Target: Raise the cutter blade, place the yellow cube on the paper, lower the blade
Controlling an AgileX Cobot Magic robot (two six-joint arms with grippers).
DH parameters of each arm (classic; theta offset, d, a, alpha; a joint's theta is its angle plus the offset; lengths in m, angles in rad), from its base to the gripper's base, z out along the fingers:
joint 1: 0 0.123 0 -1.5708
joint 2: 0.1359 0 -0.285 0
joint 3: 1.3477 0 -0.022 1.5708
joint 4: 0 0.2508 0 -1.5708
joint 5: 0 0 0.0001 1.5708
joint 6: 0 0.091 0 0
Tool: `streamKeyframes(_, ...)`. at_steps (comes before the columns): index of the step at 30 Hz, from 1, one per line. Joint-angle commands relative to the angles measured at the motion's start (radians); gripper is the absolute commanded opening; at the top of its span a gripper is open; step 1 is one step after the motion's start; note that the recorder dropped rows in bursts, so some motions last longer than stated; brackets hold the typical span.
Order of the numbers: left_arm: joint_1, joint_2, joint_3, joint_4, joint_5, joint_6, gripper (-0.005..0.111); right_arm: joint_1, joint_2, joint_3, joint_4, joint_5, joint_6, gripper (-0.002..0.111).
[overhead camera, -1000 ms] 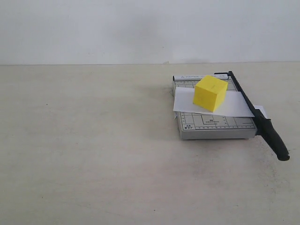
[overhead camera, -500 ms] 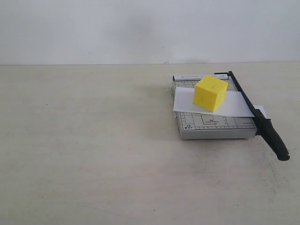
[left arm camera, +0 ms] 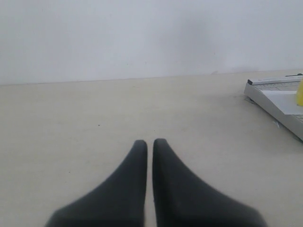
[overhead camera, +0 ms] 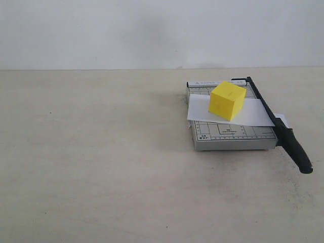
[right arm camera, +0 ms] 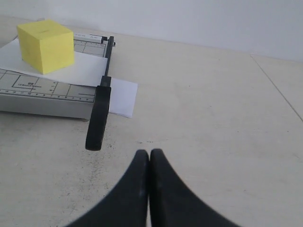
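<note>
The yellow cube [overhead camera: 227, 100] rests on the white paper [overhead camera: 253, 114], which lies across the grey gridded cutter base [overhead camera: 230, 137]. The black cutter blade [overhead camera: 283, 133] lies down along the base's right edge, its thick handle sticking out past the front. Neither arm shows in the exterior view. In the left wrist view my left gripper [left arm camera: 149, 142] is shut and holds nothing, with the base's corner [left arm camera: 270, 97] far off to one side. In the right wrist view my right gripper [right arm camera: 149, 152] is shut and holds nothing, a short way from the blade handle [right arm camera: 98, 118]; the cube [right arm camera: 46, 45] and the paper [right arm camera: 85, 68] lie beyond it.
The cutter stands on a beige tabletop [overhead camera: 101, 152] with a white wall [overhead camera: 152, 30] behind. A tabletop seam [right arm camera: 277, 87] runs off beside the right gripper.
</note>
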Motion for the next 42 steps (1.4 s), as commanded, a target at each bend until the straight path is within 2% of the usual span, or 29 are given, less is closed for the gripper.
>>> streamKeyframes(1,0.006,-0.017,0.002,0.0,-0.001,-0.009,0.004,-0.003,-0.004,0.003,0.005,-0.01,-0.004,0.0)
streamKeyframes(4,0.08,-0.051,0.002,0.001,-0.004,-0.009,0.004,-0.003,-0.004,0.003,0.005,-0.01,-0.004,0.0)
streamKeyframes(7,0.132,-0.075,0.002,0.001,-0.1,-0.009,0.004,-0.003,-0.004,0.003,0.005,-0.01,-0.004,0.0)
streamKeyframes(11,0.153,-0.105,-0.003,0.089,-0.204,0.065,0.004,-0.003,-0.004,0.003,0.005,-0.01,-0.004,0.0)
streamKeyframes(16,0.153,-0.141,-0.101,0.112,-0.254,0.105,0.004,-0.003,-0.004,0.003,0.005,-0.01,-0.004,0.0)
streamKeyframes(20,0.153,-0.141,-0.164,-0.008,-0.307,-0.043,0.004,-0.003,-0.004,0.003,0.005,-0.01,-0.004,0.0)
streamKeyframes(24,0.153,-0.141,-0.175,-0.262,-0.34,-0.031,0.004,-0.003,-0.004,0.003,0.005,-0.01,-0.004,0.0)
streamKeyframes(27,0.153,-0.141,-0.158,-0.514,-0.295,0.285,0.004,-0.003,-0.004,0.003,0.005,-0.01,-0.004,0.0)
streamKeyframes(30,0.153,-0.15,-0.12,-0.991,-0.167,0.948,0.004,-0.003,-0.004,0.003,0.005,-0.01,-0.004,0.0)
streamKeyframes(31,0.153,-0.16,-0.105,-1.134,-0.098,1.121,0.004,-0.003,-0.004,0.003,0.005,-0.01,-0.004,0.0)
streamKeyframes(32,0.153,-0.172,-0.082,-1.217,-0.045,1.216,0.004,-0.003,-0.004,0.003,0.005,-0.01,-0.004,0.0)
streamKeyframes(35,0.172,-0.192,0.002,-1.207,-0.02,1.222,0.004,-0.003,-0.004,0.003,0.005,-0.01,-0.004,0.0)
streamKeyframes(36,0.185,-0.192,0.002,-1.207,-0.017,1.199,0.004,-0.003,-0.004,0.003,0.005,-0.01,-0.004,0.0)
streamKeyframes(38,0.219,-0.192,0.002,-1.187,0.111,1.165,0.004,-0.003,-0.004,0.003,0.005,-0.008,-0.004,0.0)
streamKeyframes(42,0.275,-0.192,0.002,-1.189,0.173,1.165,0.004,-0.003,-0.004,0.003,0.005,-0.01,-0.004,0.0)
